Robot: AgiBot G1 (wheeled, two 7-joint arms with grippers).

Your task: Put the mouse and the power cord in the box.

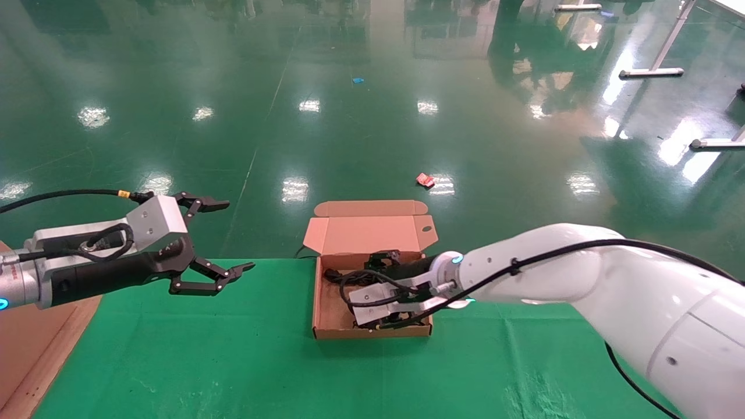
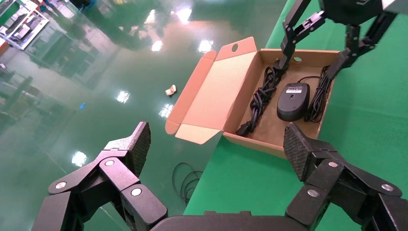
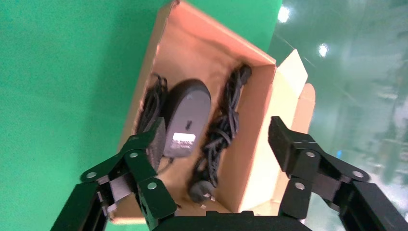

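A green cloth-covered table (image 1: 233, 361) fills the lower half of the head view, with glossy green floor (image 1: 349, 116) beyond it. At the table's far edge, in the centre of the frame, sits the box (image 1: 322, 302), a shallow brown cardboard mailer, its tabbed lid (image 1: 366, 233) standing open toward the floor, an oval hole near the lid's right corner. Inside, the power cord (image 2: 260, 96) lies as a long coiled bundle along the lid side, its chunky plug at one end. Beside it rests the mouse (image 2: 292, 100), black and oval, with a white label on its body whose print is too small to read; its thin cable (image 2: 318, 96) is bunched along the opposite wall.

The right gripper (image 1: 387, 288) hangs low over the box's right half, hiding much of the contents in the head view; its fingers (image 3: 288, 144) are spread wide and grasp nothing. The left gripper (image 1: 224, 238) hovers at middle left above the table's edge, well apart from the box, also released and spread.

On the floor past the box lie a small red scrap (image 1: 425, 180) and, farther up, a blue scrap (image 1: 358, 80). A loop of thin black cable (image 2: 185, 180) hangs below the table's far edge.
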